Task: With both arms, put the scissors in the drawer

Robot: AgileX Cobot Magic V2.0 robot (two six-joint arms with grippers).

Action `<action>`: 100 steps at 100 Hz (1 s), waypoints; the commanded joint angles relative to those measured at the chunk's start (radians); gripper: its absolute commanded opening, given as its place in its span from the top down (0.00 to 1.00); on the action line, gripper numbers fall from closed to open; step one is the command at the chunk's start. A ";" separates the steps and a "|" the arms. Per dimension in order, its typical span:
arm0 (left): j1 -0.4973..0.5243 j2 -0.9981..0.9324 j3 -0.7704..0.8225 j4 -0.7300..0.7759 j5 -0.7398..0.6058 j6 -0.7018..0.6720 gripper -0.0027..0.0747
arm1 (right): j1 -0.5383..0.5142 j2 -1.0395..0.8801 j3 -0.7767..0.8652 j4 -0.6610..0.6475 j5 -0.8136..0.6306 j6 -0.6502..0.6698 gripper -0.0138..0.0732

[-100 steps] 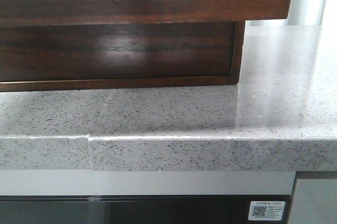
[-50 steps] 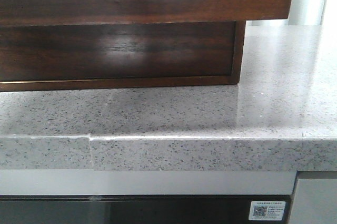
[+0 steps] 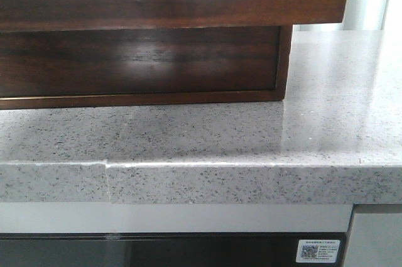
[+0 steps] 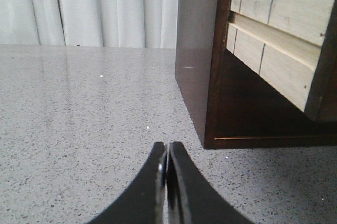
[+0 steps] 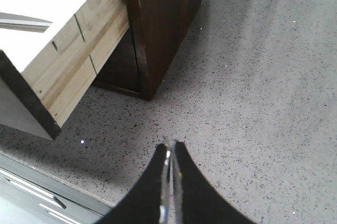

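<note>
The drawer (image 3: 176, 3) stands pulled out of the dark wooden cabinet (image 3: 138, 59), its glossy brown front filling the top of the front view. Its pale wooden side shows in the left wrist view (image 4: 279, 39) and the right wrist view (image 5: 79, 39). A thin grey sliver (image 5: 21, 22) lies inside the drawer; I cannot tell whether it is the scissors, and no orange shows anywhere. My left gripper (image 4: 167, 147) is shut and empty over the counter beside the cabinet's side. My right gripper (image 5: 169, 145) is shut and empty over the counter near the cabinet's other corner. Neither gripper shows in the front view.
The cabinet stands on a speckled grey stone counter (image 3: 326, 91) whose front edge (image 3: 251, 182) runs across the front view. White curtains (image 4: 95, 8) hang behind the counter. A dark appliance front (image 3: 188, 251) sits below the counter.
</note>
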 commanded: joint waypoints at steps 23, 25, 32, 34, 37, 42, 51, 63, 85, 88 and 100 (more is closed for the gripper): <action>-0.010 -0.032 0.038 0.105 -0.068 -0.138 0.99 | -0.006 0.000 -0.025 0.010 -0.067 0.001 0.92; -0.010 -0.032 0.038 0.105 -0.068 -0.138 0.99 | -0.006 0.000 -0.025 0.010 -0.067 0.001 0.92; -0.010 -0.032 0.038 0.105 -0.068 -0.138 0.99 | -0.006 0.000 -0.025 0.010 -0.067 0.001 0.92; -0.010 -0.032 0.038 0.105 -0.068 -0.138 0.99 | -0.006 0.000 -0.025 0.010 -0.067 0.001 0.92; -0.010 -0.032 0.038 0.105 -0.068 -0.138 0.99 | -0.006 0.000 -0.025 0.010 -0.067 0.001 0.92; -0.010 -0.032 0.038 0.105 -0.068 -0.138 0.99 | -0.006 0.000 -0.025 0.010 -0.067 0.001 0.92; -0.010 -0.032 0.038 0.105 -0.068 -0.138 0.99 | -0.006 0.000 -0.025 0.010 -0.067 0.001 0.92; -0.010 -0.032 0.038 0.105 -0.068 -0.138 0.99 | -0.006 0.000 -0.025 0.010 -0.067 0.001 0.92; -0.010 -0.032 0.038 0.105 -0.068 -0.138 0.99 | -0.062 -0.167 0.092 -0.041 -0.247 -0.001 0.92; -0.010 -0.032 0.038 0.105 -0.068 -0.138 0.99 | -0.083 -0.206 0.132 -0.043 -0.289 -0.001 0.92; -0.010 -0.032 0.038 0.105 -0.068 -0.138 0.99 | -0.153 -0.368 0.320 -0.043 -0.450 -0.001 0.92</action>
